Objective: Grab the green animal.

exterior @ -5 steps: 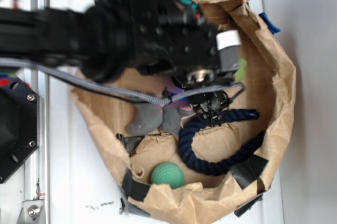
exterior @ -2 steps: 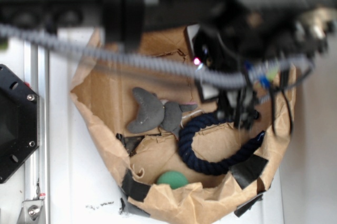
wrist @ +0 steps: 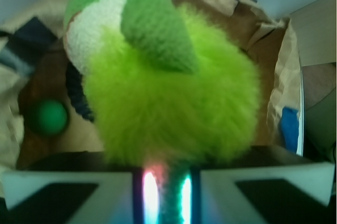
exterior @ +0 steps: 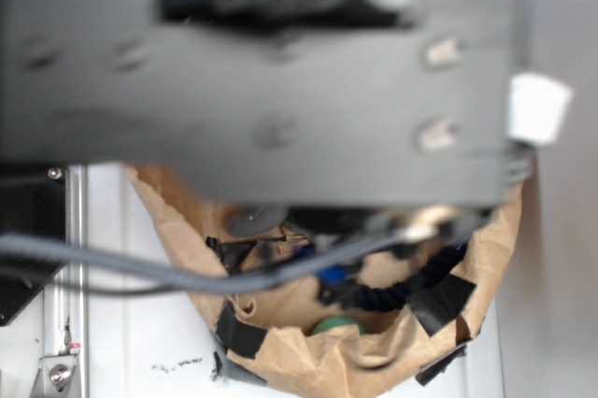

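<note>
The green animal [wrist: 168,92], a lime-green fuzzy plush with a white patch near its top left, fills the middle of the wrist view. A strip of its fur is pinched in the narrow gap between my gripper's [wrist: 166,182] two pale fingers [wrist: 68,190], so the gripper is shut on it. It hangs above the brown paper bag [wrist: 274,77]. In the exterior view my blurred arm [exterior: 271,80] covers the top half, hiding both gripper and green animal.
Inside the paper bag [exterior: 177,230] lie a smooth dark green ball [wrist: 48,118] [exterior: 336,325], a navy rope [exterior: 392,295] and part of a grey plush [exterior: 254,221]. Black tape patches [exterior: 241,334] sit on the bag's rim. Blue tape [wrist: 289,126] shows at the right.
My arm has risen toward the exterior camera and now blocks most of that view. The grey plush, rope and ball remain in the bag, mostly covered.
</note>
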Tool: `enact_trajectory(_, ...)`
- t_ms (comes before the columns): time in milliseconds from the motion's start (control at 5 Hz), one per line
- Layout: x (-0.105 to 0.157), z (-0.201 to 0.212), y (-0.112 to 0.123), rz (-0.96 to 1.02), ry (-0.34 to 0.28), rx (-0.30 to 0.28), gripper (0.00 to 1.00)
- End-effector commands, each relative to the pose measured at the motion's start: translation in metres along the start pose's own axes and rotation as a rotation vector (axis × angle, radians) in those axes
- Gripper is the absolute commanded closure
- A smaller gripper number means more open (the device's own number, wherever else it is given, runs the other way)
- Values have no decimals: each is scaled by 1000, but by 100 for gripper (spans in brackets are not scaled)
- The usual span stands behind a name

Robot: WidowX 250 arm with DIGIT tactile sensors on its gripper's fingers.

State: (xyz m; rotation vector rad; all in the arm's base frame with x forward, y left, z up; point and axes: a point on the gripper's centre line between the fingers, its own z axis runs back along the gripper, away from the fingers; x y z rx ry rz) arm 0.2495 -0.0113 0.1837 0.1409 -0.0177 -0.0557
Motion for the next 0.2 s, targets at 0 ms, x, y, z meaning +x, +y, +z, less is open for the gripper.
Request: enact_trajectory(0, -1, 17, 5, -22, -93, 6, 100)
